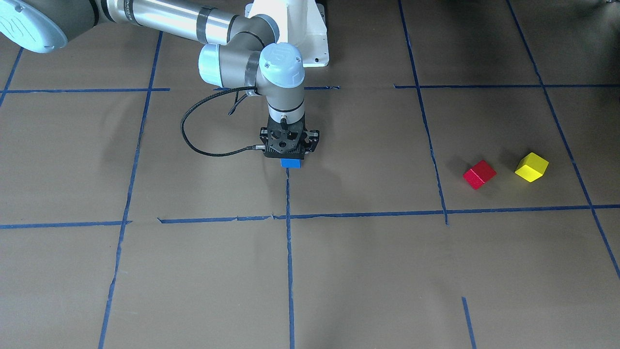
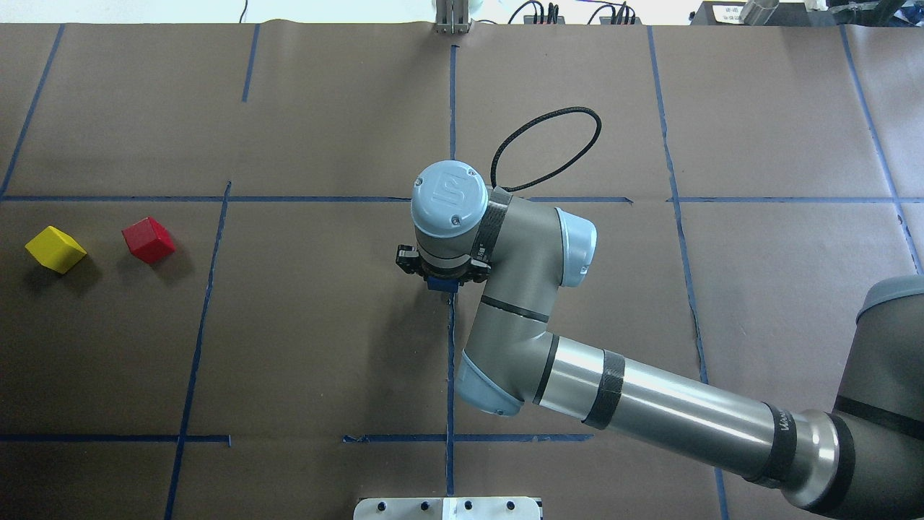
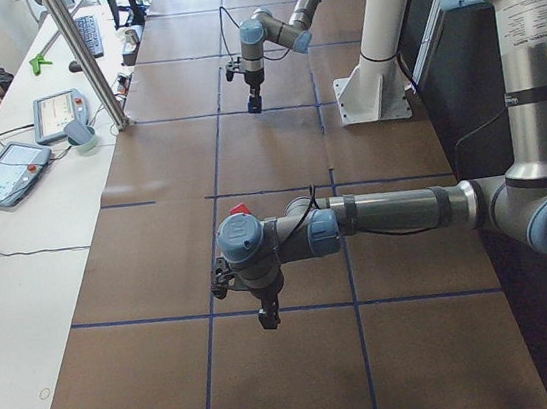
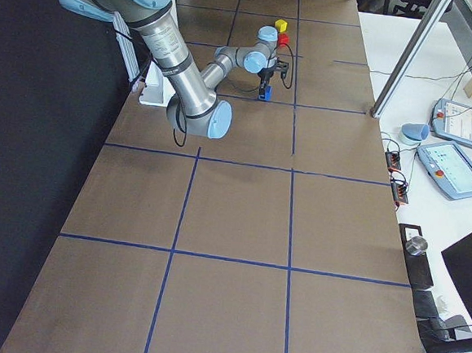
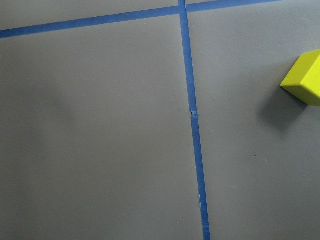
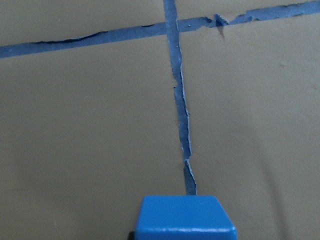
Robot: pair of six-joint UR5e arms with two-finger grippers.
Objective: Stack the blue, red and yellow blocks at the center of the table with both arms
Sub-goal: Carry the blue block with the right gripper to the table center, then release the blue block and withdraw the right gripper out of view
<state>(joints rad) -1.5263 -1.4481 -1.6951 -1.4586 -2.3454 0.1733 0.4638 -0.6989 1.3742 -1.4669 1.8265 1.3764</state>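
Overhead exterior: our right pincer (image 2: 441, 277) is letting go of the blue block (image 2: 439, 284); we should leave it flat at the desk (image 2: 325, 325) centre, releasing gently.

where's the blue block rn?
Front-facing view: blue block at table centre, directly under the right gripper, partway along a tape line; the red block and yellow block lie well off to view-right.

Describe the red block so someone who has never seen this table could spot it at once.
On the brown table gridded with blue tape, look to the robot's left side. Two cubes sit apart in one rectangle there; the red block is the one nearer the centre, the yellow block farther out.
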